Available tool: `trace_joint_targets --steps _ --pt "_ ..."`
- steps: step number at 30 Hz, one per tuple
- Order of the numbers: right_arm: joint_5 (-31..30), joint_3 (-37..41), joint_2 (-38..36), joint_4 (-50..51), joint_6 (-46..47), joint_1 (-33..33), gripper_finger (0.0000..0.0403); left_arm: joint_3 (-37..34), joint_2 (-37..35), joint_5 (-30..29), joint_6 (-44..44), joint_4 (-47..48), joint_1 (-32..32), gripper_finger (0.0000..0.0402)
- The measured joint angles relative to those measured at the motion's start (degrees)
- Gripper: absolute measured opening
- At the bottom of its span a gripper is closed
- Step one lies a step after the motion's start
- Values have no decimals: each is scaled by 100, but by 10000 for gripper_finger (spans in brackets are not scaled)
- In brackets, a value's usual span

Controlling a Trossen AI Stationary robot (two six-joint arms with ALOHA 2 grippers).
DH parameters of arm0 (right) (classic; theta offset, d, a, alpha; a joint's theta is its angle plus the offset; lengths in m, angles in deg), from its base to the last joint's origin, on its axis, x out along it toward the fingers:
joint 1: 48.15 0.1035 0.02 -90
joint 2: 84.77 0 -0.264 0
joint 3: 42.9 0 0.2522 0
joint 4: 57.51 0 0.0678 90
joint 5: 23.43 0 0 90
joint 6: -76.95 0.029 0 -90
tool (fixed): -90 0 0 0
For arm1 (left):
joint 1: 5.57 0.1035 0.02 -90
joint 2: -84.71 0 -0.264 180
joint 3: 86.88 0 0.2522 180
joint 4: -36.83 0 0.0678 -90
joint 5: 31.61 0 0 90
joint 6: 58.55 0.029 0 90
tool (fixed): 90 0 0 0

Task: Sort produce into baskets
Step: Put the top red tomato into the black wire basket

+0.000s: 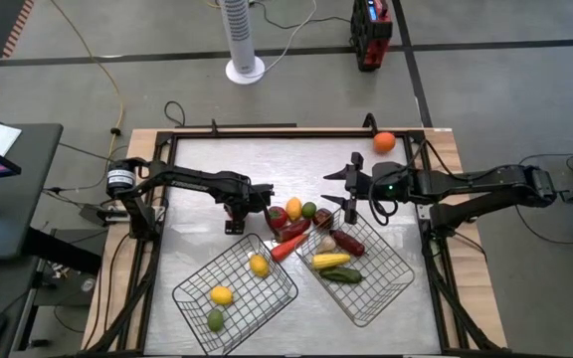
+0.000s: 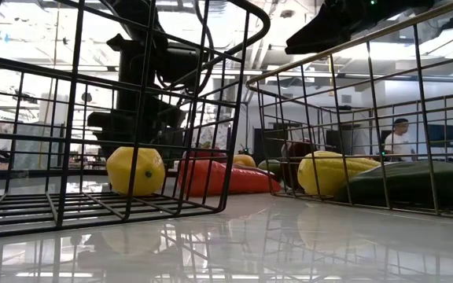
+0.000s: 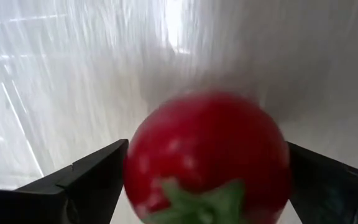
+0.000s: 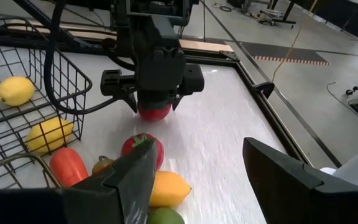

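My left gripper (image 1: 237, 207) is shut on a red round tomato with a green leaf cap (image 3: 207, 155), just left of the produce pile; it also shows in the right wrist view (image 4: 155, 112). The pile holds a second red tomato (image 1: 278, 216), a yellow lemon (image 1: 293, 208), a green piece (image 1: 309, 210) and a long red pepper (image 1: 288, 239) lying on the table between the two wire baskets (image 1: 235, 288) (image 1: 366, 270). My right gripper (image 1: 338, 189) is open and empty, right of the pile and above the right basket's far corner. My left gripper pinches the red tomato by two opposite sides (image 3: 132, 168) between its two fingers (image 3: 92, 177). The fingers come from above, pointing down (image 4: 157, 93). The leaf cap (image 3: 197, 202) is turned toward the wrist. Whether the tomato's underside rests on the table, I cannot tell.
The left basket holds two yellow pieces (image 1: 258, 265) (image 1: 222, 294) and a green one (image 1: 215, 319). The right basket holds a corn cob (image 1: 330, 261), a cucumber (image 1: 342, 275) and a dark red piece (image 1: 349, 242). An orange (image 1: 384, 142) lies at the far right corner.
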Motion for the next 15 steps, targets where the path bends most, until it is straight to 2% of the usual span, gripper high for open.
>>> trace_joint_targets --steps 9,15 --pt "0 0 0 128 44 0 268 0 0 40 -18 -238 -2 309" --pt "0 0 0 126 46 0 268 235 0 91 3 16 -2 303"
